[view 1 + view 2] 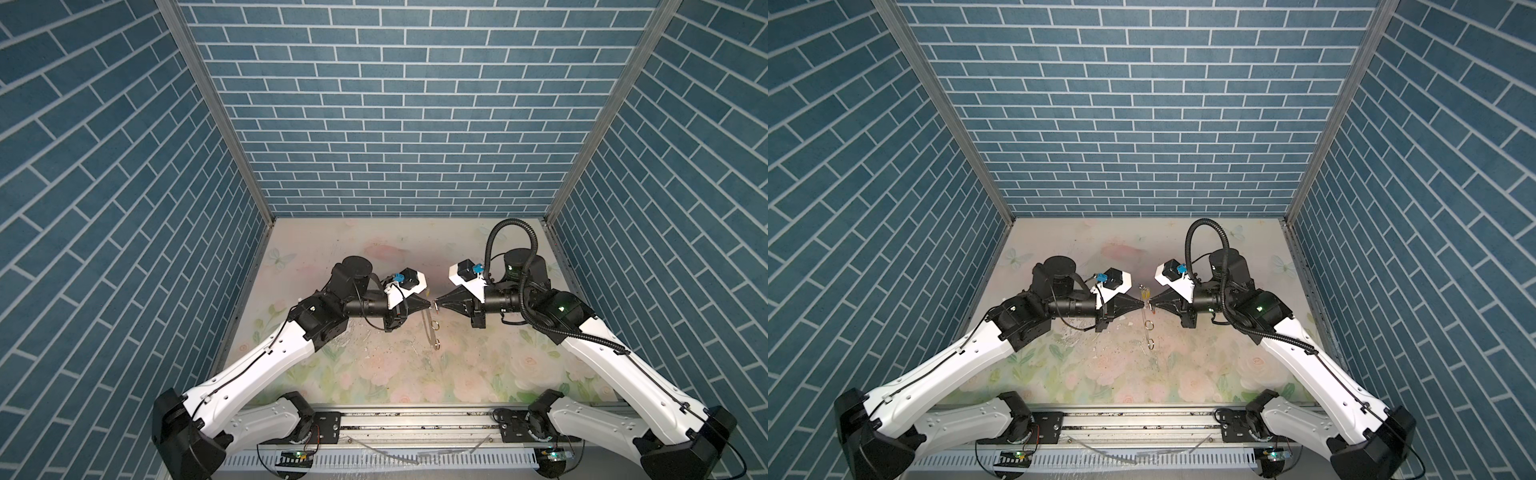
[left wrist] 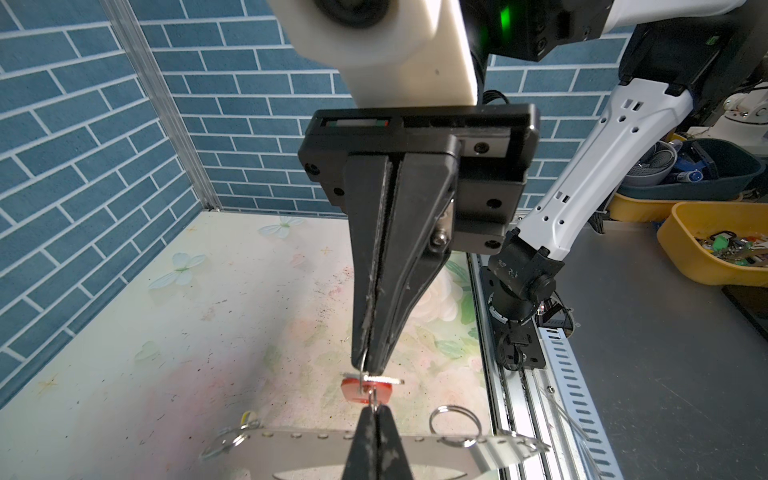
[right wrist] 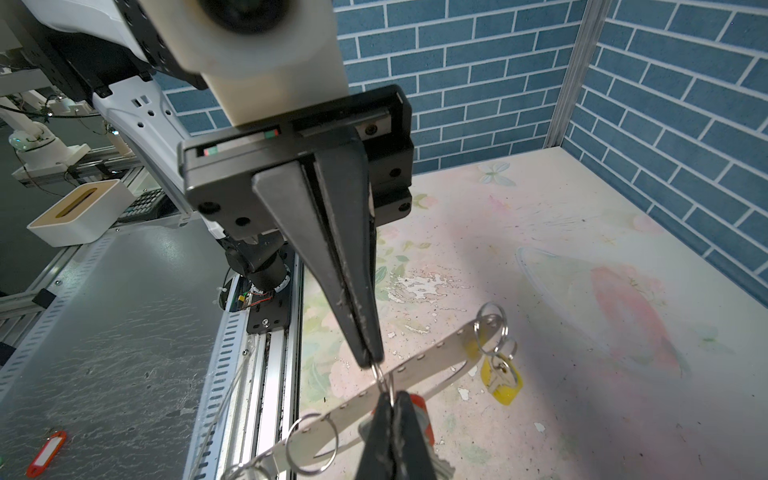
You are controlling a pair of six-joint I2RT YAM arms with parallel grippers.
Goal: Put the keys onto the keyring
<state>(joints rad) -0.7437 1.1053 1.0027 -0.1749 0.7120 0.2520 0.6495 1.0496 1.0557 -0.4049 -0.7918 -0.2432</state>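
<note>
Left gripper (image 2: 376, 413) and right gripper (image 2: 370, 365), tip to tip just over the keyring (image 2: 291, 442), both clamp one split ring (image 3: 384, 380) by the red-tagged key (image 2: 365, 392): light, stiff, slippery wire, likely best pinched across its rim.

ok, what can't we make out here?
- The red-tagged key: right wrist view, mostly behind the right gripper.
- The small ring pinched between right and left gripper: which item it belongs to is unclear; a speck in both top views.
- The strap: one end runs off the bottom edge, right wrist view.
</note>
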